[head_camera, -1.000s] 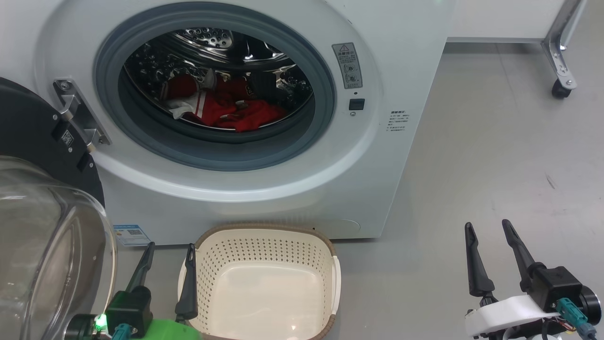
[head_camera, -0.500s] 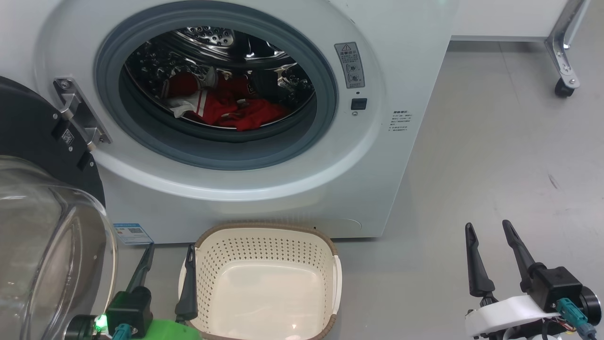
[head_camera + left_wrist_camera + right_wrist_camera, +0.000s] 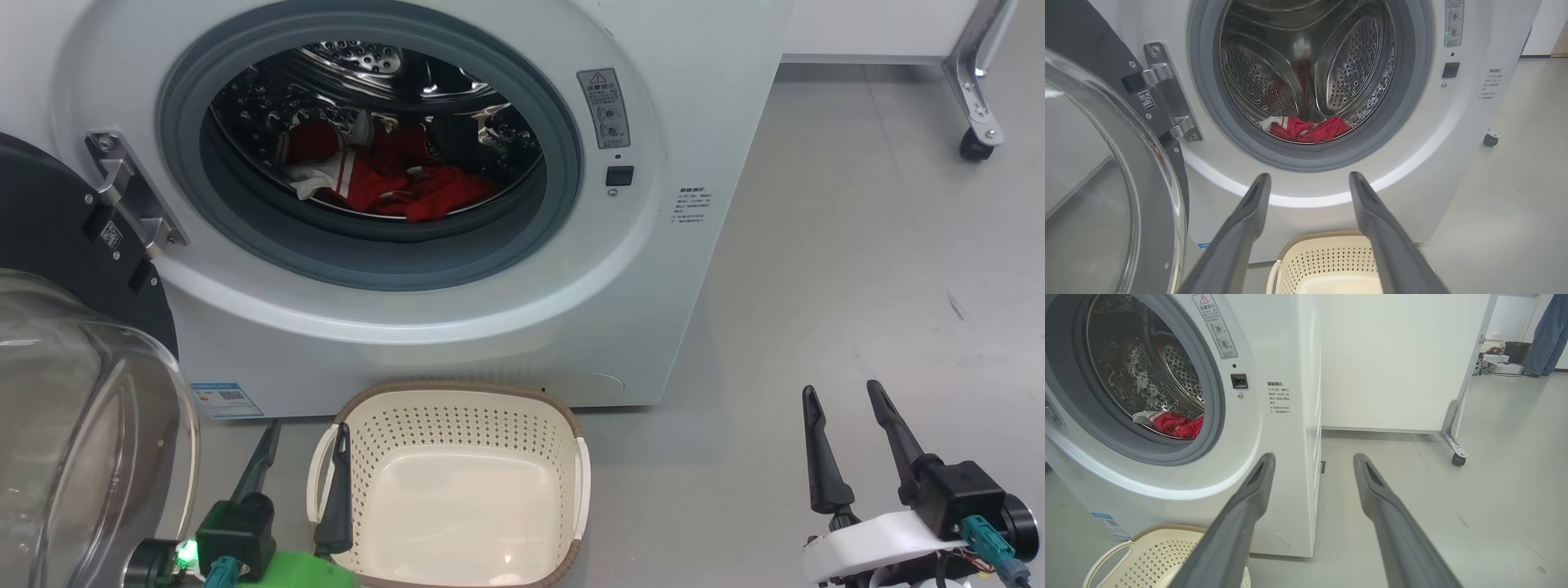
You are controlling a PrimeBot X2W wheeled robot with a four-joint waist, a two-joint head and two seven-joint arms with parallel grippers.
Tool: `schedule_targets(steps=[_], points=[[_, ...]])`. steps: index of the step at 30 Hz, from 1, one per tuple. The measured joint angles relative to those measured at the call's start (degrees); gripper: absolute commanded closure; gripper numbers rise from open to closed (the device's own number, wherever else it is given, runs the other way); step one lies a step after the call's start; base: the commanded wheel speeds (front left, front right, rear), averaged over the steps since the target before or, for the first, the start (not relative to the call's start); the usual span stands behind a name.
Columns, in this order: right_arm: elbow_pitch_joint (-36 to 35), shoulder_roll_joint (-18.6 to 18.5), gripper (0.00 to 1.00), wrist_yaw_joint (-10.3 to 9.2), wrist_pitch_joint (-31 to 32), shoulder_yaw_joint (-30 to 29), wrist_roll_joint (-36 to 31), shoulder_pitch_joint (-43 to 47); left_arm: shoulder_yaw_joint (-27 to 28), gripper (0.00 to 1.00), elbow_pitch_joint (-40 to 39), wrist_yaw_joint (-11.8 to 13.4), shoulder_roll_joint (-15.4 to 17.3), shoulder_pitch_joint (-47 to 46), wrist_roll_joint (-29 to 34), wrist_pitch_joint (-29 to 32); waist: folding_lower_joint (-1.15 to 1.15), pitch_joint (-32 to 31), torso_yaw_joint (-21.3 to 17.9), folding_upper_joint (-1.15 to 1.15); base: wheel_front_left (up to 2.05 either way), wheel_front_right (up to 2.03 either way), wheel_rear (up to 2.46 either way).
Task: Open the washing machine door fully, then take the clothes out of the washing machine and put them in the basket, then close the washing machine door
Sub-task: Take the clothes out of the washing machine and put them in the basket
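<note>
Clothes (image 3: pixel 392 184) heaped red and white on the floor of the drum (image 3: pixel 359 61), inside the washing machine (image 3: pixel 490 327); none yet in the basket (image 3: pixel 457 390).

Far left in the head view: washing machine door (image 3: pixel 49 245) standing wide open on its hinge (image 3: pixel 122 192), clear glass bowl bulging toward the camera, close beside the left arm. Looks fully open, so the first step reads as done.

Next along: left tool (image 3: pixel 307 425), low, fingers spread apart and gripping nothing, one finger crossing the basket's left edge; touching or not, cannot tell. In the left wrist view, aimed straight at the round port.

Centre: basket on the floor against the machine's foot, directly beneath the port.

Relation that matters: heap up and ahead of the left tool, beyond the grey gasket (image 3: pixel 245 237), long axis running side to side across the drum floor, white trim at the left end, red bulk toward the right. Probably calls for a reach up, over the gasket lip and down onto the heap, fingers closing across its short front-to-back width.

Right: right tool (image 3: pixel 842 387), fingers likewise apart and empty, over bare floor well off the machine's right corner. Farther from the port, so the left arm seems the likelier one for the pick.

Far right: castor leg (image 3: pixel 971 139) of a white partition.
</note>
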Motion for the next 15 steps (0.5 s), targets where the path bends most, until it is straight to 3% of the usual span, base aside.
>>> schedule_targets(steps=[15], points=[[-1.6,-0.2,0.0,0.93,0.0,0.9,-0.5,-1.0,-1.7,0.0,7.2,-3.1,-0.1,-10.0,-2.3,5.9,0.0,5.4,-2.4,0.0,0.0,0.0,0.0]])
